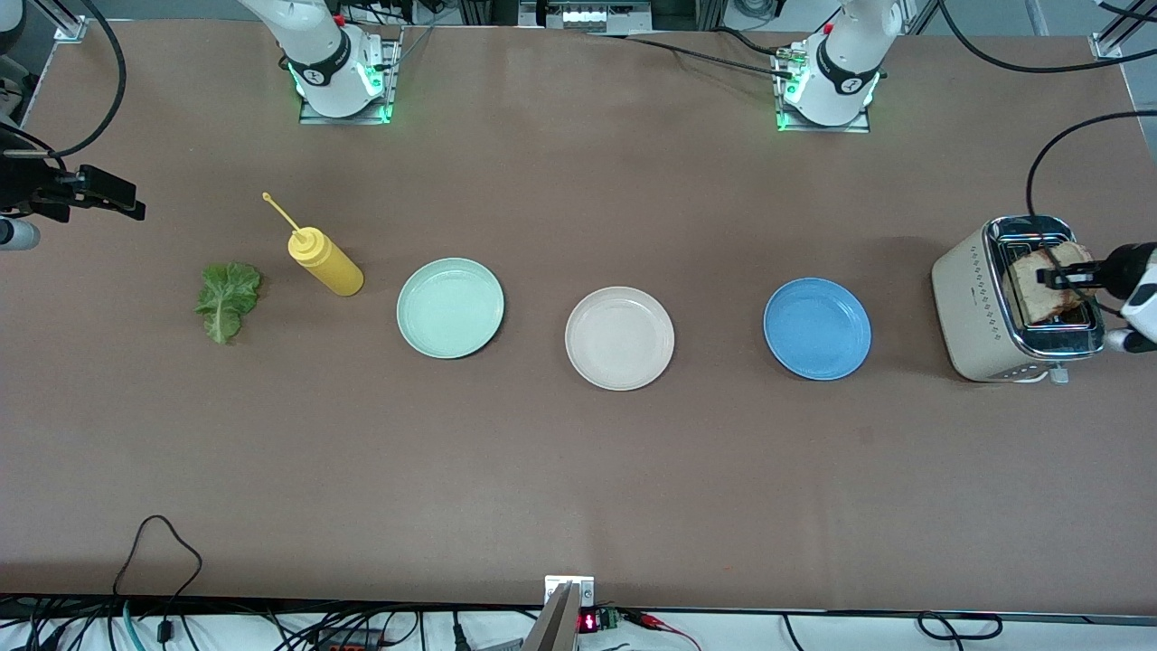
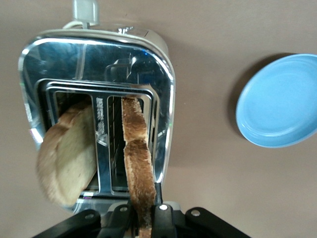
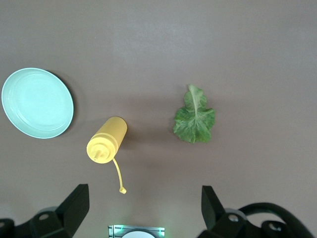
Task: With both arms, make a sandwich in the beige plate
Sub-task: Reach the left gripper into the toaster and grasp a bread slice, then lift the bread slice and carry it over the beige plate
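Beige plate (image 1: 620,338) sits bare mid-table btwn 2 other plates, ready for bread. Left gripper (image 2: 139,219) over toaster (image 1: 981,307), pinching a toast slice (image 2: 137,168) by its edge, prob. to lift it out. Right gripper (image 3: 143,203) waits wide apart above lettuce (image 3: 194,117) & mustard (image 3: 108,139).

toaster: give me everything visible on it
The toaster is beige-bodied with a chrome top and two slots, standing on the table at the left arm's end, beside the blue plate. A pale slice leans out of one slot; the left gripper has its jaws shut on the toast slice in the other. A lever shows low on its side.
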`<state>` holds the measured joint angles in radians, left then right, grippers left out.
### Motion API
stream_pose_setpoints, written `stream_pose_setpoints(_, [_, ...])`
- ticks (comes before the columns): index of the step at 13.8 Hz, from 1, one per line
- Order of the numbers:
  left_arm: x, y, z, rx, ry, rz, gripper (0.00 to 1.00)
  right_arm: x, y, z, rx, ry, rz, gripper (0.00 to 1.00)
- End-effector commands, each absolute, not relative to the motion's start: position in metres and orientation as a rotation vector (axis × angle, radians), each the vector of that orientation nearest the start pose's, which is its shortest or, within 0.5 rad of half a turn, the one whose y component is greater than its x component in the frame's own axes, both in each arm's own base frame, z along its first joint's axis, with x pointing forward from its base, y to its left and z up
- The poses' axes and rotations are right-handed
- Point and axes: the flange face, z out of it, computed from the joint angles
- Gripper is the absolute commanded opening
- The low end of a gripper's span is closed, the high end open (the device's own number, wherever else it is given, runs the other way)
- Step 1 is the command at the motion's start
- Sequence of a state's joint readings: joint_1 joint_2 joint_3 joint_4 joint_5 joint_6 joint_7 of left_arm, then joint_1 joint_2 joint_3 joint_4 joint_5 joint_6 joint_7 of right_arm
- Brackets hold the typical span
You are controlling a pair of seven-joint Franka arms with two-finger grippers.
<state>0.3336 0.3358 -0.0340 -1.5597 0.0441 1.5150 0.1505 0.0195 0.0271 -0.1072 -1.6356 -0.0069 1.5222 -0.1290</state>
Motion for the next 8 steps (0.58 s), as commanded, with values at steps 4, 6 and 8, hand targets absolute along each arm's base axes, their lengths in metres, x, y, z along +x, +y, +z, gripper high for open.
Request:
stream_pose_setpoints(4, [0.605, 0.042, 0.5, -3.152, 0.112, 0.592, 0.0, 0.551, -0.049, 0.58, -3.127, -0.053, 0.224, 1.0])
stream_pose_setpoints(6, [0.597, -0.034, 0.499, -3.156, 0.281, 0.693, 0.0, 0.551, -0.05, 0.58, -3.127, -0.05, 0.224, 1.0])
stream_pose_setpoints(8, [0.591, -0.11, 0.48, -3.281, 0.349, 0.856, 0.0, 0.551, -0.05, 0.58, -3.127, -0.05, 0.224, 1.0])
